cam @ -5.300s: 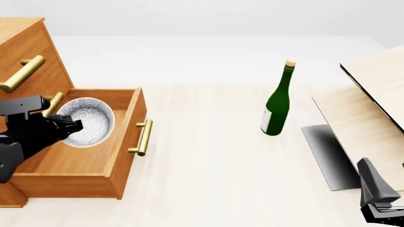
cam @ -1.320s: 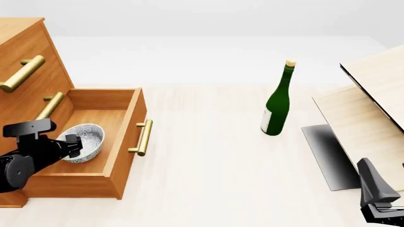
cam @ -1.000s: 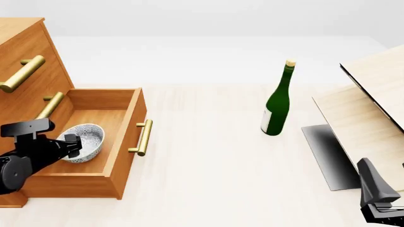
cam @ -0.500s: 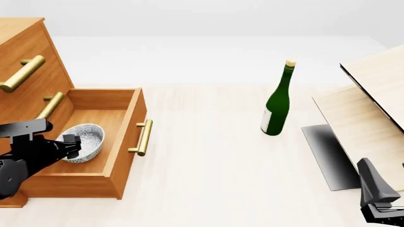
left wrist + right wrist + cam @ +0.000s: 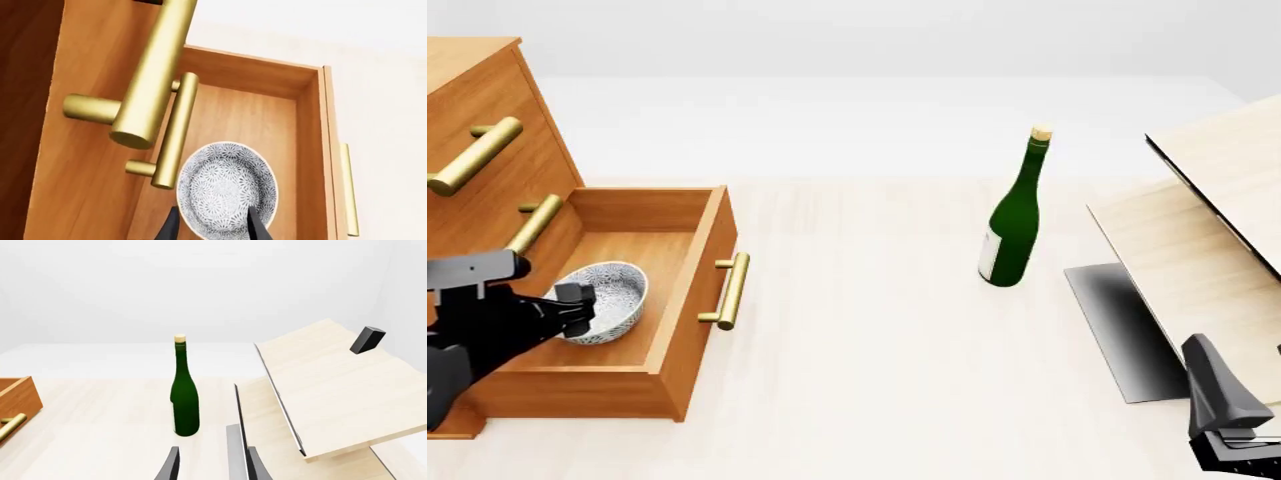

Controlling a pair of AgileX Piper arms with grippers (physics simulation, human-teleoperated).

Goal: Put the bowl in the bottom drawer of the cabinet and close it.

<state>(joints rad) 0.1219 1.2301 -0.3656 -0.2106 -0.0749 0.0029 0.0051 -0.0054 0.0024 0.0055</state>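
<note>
Speckled round bowl [image 5: 605, 300] in wooden bottom drawer [image 5: 687, 290]

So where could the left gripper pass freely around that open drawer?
Open tabletop lies between the bottom drawer and the bottle. Inside the drawer, bare floor lies beyond the bowl. It is tight where the left gripper straddles the bowl's rim, beside the cabinet.

The left arm reaches in low from the near left, its black wrist angled forward and down. The left gripper [image 5: 571, 303] has its jaws parted, both fingertips [image 5: 257, 229] showing with a clear gap between them. The right gripper [image 5: 1232, 440] sits at the near right corner (only partly in frame), pointing forward, jaws apart, nothing between them in its wrist view.
</note>
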